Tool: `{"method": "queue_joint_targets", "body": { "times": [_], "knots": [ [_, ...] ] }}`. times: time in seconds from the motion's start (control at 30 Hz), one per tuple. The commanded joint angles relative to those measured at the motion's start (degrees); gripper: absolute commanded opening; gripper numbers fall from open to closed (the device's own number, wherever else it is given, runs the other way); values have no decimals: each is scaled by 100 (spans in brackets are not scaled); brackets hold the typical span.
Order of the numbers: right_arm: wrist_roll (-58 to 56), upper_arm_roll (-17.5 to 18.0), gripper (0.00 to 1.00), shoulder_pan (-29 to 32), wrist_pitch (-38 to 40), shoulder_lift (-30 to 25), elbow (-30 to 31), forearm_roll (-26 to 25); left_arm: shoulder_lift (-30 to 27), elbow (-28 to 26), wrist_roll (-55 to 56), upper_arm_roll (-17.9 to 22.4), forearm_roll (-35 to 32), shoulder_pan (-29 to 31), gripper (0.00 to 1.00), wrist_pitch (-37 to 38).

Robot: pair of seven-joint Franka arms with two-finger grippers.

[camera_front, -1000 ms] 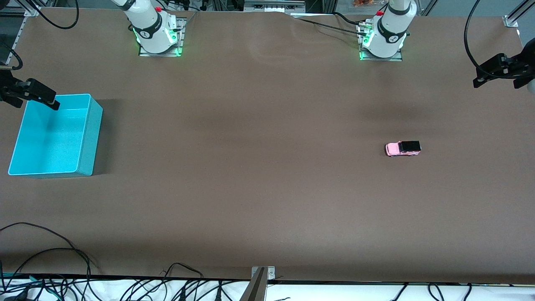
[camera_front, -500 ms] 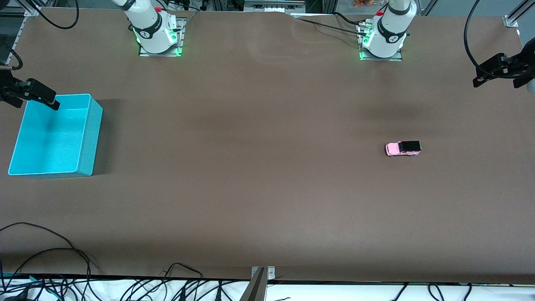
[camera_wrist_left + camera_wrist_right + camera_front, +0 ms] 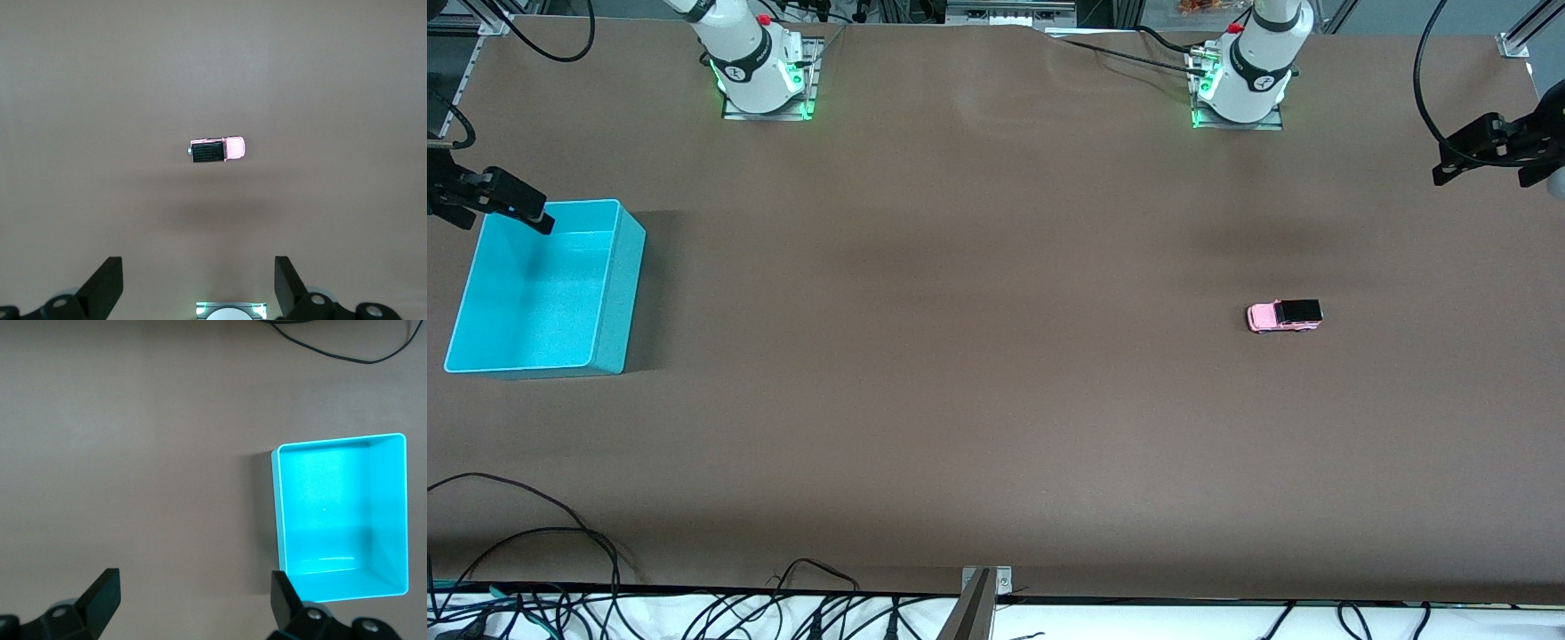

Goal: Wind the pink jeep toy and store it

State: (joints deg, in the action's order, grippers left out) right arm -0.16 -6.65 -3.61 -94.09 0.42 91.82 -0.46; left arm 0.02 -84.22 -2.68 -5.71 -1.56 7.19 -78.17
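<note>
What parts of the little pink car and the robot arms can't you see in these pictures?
- The tiny pink jeep toy with its black roof: any winding knob is too small to see, in the front and left wrist views.
- Both arms: their upper parts are cut off by the front view's top edge.
- The left gripper and right gripper: partly cut off at that view's side edges.

A turquoise bin [image 3: 618, 293] sits at the right arm's end of the brown table [image 3: 960, 356].

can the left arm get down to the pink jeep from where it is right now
Probably yes. The pink jeep toy stands alone on bare brown table, nothing around it, and the left gripper hangs open above it.
</note>
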Motion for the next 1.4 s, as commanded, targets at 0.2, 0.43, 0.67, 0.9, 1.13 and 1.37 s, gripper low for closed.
{"method": "queue_joint_targets", "body": {
  "times": [0.2,0.43,0.67,0.9,1.13,1.37],
  "knots": [
    [-46,6,100,27,92,46,-147,54,50,125,-83,-27,-64,1,100,101],
    [-46,6,100,36,92,37,-147,54,50,125,-74,-18,-2,19,100,39],
    [-46,6,100,36,92,37,-147,54,42,116,-74,0,165,36,100,-22],
    [-46,6,100,36,92,37,-147,54,33,108,-74,0,165,45,100,-49],
    [-46,6,100,36,92,46,-147,54,42,108,-74,8,165,72,100,-49],
    [-46,6,100,36,92,46,-147,54,42,108,-74,8,165,80,100,-49]
  ]
}}
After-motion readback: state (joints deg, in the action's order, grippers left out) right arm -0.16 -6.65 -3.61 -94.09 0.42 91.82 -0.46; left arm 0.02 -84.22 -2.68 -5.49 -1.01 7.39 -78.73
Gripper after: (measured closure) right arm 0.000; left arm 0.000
